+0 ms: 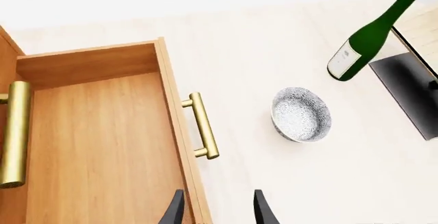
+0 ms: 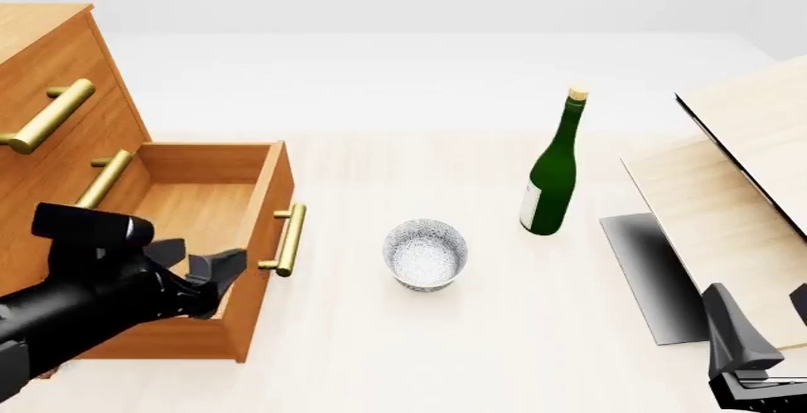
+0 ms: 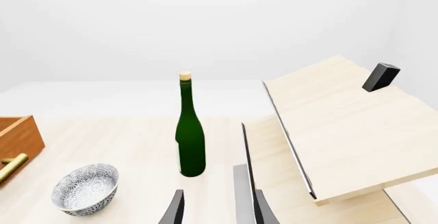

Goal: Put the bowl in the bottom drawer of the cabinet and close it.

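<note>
The bowl [image 2: 426, 255] sits upright on the table just right of the open bottom drawer [image 2: 202, 207], nearer the left gripper [image 2: 217, 279] (fingers spread, holding nothing), which hovers over the drawer's front edge.

You are looking at a plain white worktop [image 2: 378, 356] under soft, even light, with a plain white backdrop [image 2: 417, 7] behind it. On your right, pale wooden boards [image 2: 744, 177] lean tilted, casting a dark shadow beneath.

The green bottle's [image 2: 551, 181] white label is too small to read.
</note>
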Robot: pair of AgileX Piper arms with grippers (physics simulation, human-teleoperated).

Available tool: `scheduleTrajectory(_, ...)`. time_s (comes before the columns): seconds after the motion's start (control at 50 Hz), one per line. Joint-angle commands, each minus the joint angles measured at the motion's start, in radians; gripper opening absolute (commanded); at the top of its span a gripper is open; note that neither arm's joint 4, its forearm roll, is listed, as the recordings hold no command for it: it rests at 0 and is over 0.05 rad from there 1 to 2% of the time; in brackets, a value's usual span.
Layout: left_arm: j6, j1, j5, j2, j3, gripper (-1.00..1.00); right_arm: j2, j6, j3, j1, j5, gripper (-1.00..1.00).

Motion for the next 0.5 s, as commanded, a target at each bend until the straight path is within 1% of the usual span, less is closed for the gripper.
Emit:
scheduleTrajectory(0.02, 0.021, -0.006, 0.079, -0.129, -0.017, 1.0, -0.01, -0.003, 0.0, -0.002, 0.005, 1.0)
scheduleTrajectory(0.2, 0.026, -0.022, 0.106, -0.178, -0.036, 1.0, -0.01, -0.003, 0.0, -0.002, 0.005, 1.0)
scheduleTrajectory(0.32, 0.043, -0.032, 0.122, -0.207, -0.059, 1.0, -0.01, -0.003, 0.0, -0.002, 0.005, 1.0)
scheduleTrajectory(0.5, 0.052, -0.044, 0.134, -0.207, -0.107, 1.0, -0.01, -0.003, 0.0, -0.002, 0.005, 1.0)
